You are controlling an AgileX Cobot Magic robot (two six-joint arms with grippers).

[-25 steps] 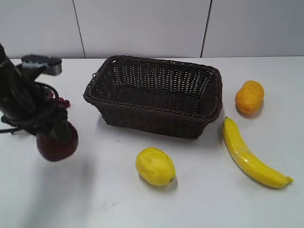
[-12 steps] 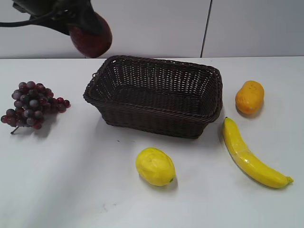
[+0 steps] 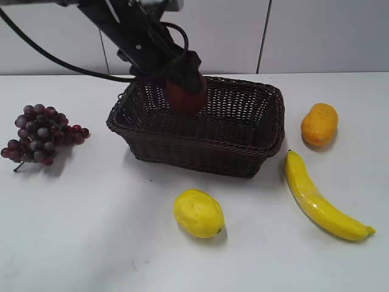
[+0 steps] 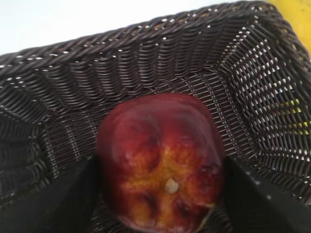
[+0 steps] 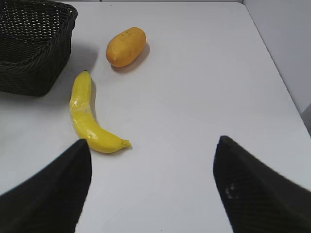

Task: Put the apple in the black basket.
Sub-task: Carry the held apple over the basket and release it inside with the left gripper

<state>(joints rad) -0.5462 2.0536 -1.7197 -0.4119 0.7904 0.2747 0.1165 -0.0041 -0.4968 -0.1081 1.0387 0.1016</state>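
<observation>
- Apple (image 3: 185, 97): dark red, glossy, with an orange-yellow patch around its dimple. Held above the inside of the black basket, toward its rear left part, clear of the floor as far as the exterior view shows. In the left wrist view (image 4: 160, 162) its dimpled end faces the camera with the woven floor and walls behind it.
- Left hand (image 3: 182, 76): reaches in from the upper left; its two fingers (image 4: 58, 199) press against opposite sides of the apple, pinching it.
- Black basket (image 3: 243, 152): rectangular, dark woven wicker with a braided rim, standing in the middle of the white tabletop (image 3: 91, 243).
- Right hand (image 5: 150, 189): seen only in the right wrist view, fingers spread wide apart over bare tabletop, gripping nothing.
- Grape bunch (image 3: 39, 134): purple-red, on the tabletop well left of the basket.
- Lemon (image 3: 198, 213): yellow, in front of the basket.
- Banana (image 3: 319, 198): yellow, to the right front of the basket.
- Orange-yellow fruit (image 3: 319, 124): oval, right of the basket, just behind the banana's far end.
</observation>
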